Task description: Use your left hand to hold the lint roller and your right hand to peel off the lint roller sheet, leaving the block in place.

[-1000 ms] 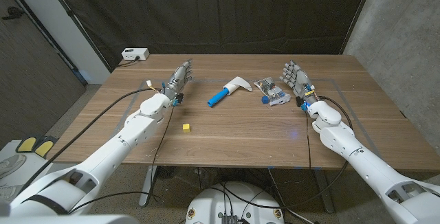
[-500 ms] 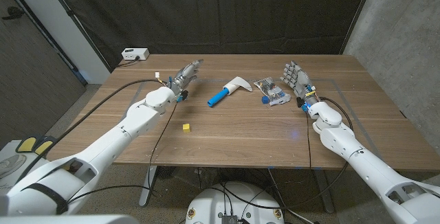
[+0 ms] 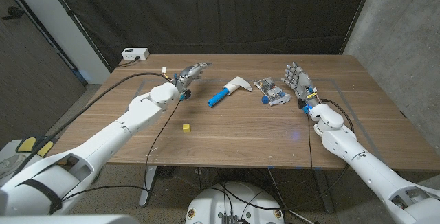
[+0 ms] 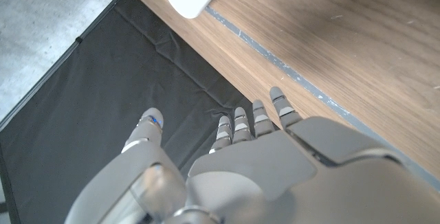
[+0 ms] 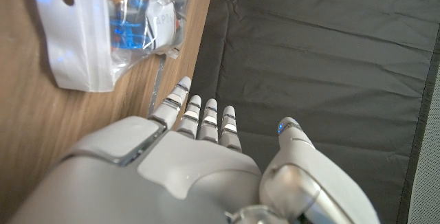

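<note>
A clear plastic bag [image 3: 272, 91] (something blue inside) lies on the wooden surface [image 3: 240, 131]; a white box [image 3: 135, 54] sits at the far corner.

Even, fairly bright light falls from above on the counter [image 3: 234, 124] in the head view, and the wood shows a faint pale sheen near its right middle. Shadows under the arms are soft and short. The dark curtain [image 3: 220, 11] across the upper frame swallows light and shows little detail. Straight edges bow slightly toward the frame's corners. In the left wrist view the left hand [image 4: 275, 176] in the lower frame is soft and out of focus, while the wood grain is sharper. In the right wrist view the clear bag [image 5: 110, 25] at upper left is blurred, with white glare on its plastic.
</note>
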